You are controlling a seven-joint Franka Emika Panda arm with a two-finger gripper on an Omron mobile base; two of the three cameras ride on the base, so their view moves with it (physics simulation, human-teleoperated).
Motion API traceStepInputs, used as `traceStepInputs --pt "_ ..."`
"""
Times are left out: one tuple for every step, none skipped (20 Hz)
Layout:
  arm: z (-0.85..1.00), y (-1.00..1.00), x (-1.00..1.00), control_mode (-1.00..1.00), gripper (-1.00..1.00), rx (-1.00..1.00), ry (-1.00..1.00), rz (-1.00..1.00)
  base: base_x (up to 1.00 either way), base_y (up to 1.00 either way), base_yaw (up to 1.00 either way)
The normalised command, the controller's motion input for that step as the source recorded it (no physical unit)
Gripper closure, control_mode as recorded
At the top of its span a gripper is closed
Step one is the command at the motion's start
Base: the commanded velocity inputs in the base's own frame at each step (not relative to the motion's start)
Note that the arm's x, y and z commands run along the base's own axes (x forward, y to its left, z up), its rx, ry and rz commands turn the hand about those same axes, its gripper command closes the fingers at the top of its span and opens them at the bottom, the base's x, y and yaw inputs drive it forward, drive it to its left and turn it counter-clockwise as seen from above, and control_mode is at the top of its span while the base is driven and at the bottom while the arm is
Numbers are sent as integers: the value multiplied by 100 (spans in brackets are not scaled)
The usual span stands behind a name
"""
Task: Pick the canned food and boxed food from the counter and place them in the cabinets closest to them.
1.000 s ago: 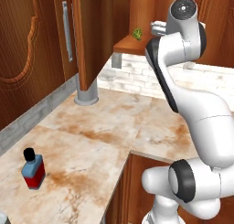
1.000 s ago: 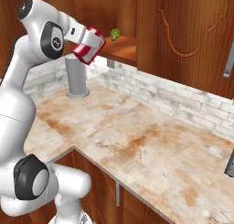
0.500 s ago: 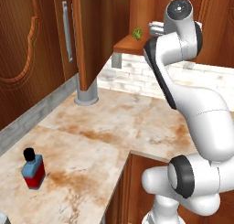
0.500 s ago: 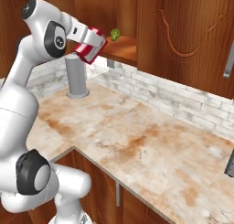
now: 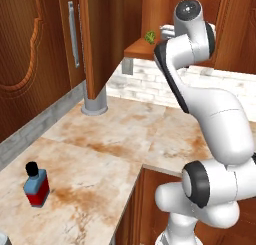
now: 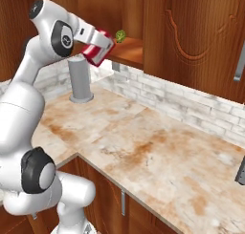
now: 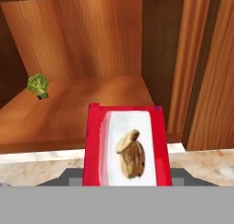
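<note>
One red boxed food (image 6: 98,47) sits clamped in your tool (image 6: 101,46), held up high above the table (image 6: 158,147), right in front of the open cabinets (image 7: 91,49). Look at the hand view: the box (image 7: 127,147) has a white face with a brown nut picture, and the wooden shelf (image 7: 68,118) lies just past it. A little green broccoli (image 7: 38,85) sits on that shelf, left of the box. Your left base view shows a blue-and-red bottle (image 5: 36,185) on the table, far from the cabinets.

Red boxed food (image 7: 127,152) before open cabinets (image 7: 91,58)
</note>
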Motion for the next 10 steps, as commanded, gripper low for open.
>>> traceStepInputs --pt "0 -1 33 -100 100 0 7 -5 0 0 0" --pt "0 -1 33 -100 100 0 6 -5 0 0 0" --pt "0 -1 32 -100 100 0 6 -6 0 0 0" --pt "0 -3 31 -100 100 0 5 -6 0 0 0" --pt "0 -4 31 -100 100 0 5 -6 0 0 0" --pt "0 -4 32 -100 100 0 5 -6 0 0 0" --pt "0 -5 33 -100 100 0 5 -6 0 0 0" --pt "0 -7 34 -100 100 0 5 -6 0 0 0" --pt "0 -14 35 -100 100 2 5 -6 0 0 0" --pt "0 -18 32 -100 100 4 4 -6 0 0 0"
